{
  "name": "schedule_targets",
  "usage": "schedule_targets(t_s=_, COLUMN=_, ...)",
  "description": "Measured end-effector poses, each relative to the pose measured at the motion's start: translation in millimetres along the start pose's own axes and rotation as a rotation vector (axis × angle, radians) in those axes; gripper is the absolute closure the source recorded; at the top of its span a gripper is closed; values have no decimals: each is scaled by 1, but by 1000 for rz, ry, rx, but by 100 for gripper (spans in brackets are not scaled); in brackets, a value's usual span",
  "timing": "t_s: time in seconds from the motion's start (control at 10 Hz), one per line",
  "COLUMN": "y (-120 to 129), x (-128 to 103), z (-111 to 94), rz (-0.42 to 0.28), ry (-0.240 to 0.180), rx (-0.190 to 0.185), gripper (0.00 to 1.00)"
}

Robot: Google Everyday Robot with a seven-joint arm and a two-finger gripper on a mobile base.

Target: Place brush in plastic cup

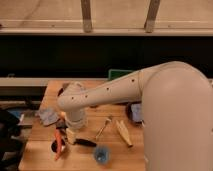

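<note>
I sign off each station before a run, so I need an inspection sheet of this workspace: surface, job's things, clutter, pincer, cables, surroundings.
Surface: wooden table, most items on its left half.
Job's things: brush lies flat on the table, just left of the blue plastic cup, not in it.
Clutter: fork, black cup with carrot, bluish cloth, green bin at the back.
Pincer: pincer open, low over the table by the brush's left end, holding nothing.
Cables: nothing seen.
Surroundings: dark band behind the table, pale panel above it.
</note>
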Motion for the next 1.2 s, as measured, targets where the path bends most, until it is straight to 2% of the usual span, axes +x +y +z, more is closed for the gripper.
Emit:
schedule_targets(t_s=0.4, y=7, x=3, z=35, rz=1, ry=56, rx=21, gripper=30)
schedule_targets(t_s=0.9, y=-9, x=14, z=72, rz=63, ry=58, rx=9, gripper=30)
schedule_targets(t_s=1.0, y=-12, x=15, z=76, rz=77, ry=56, rx=5, gripper=33)
schedule_targets(t_s=1.2, y=-16, x=17, z=77, rz=92, ry=45, rx=2, gripper=52)
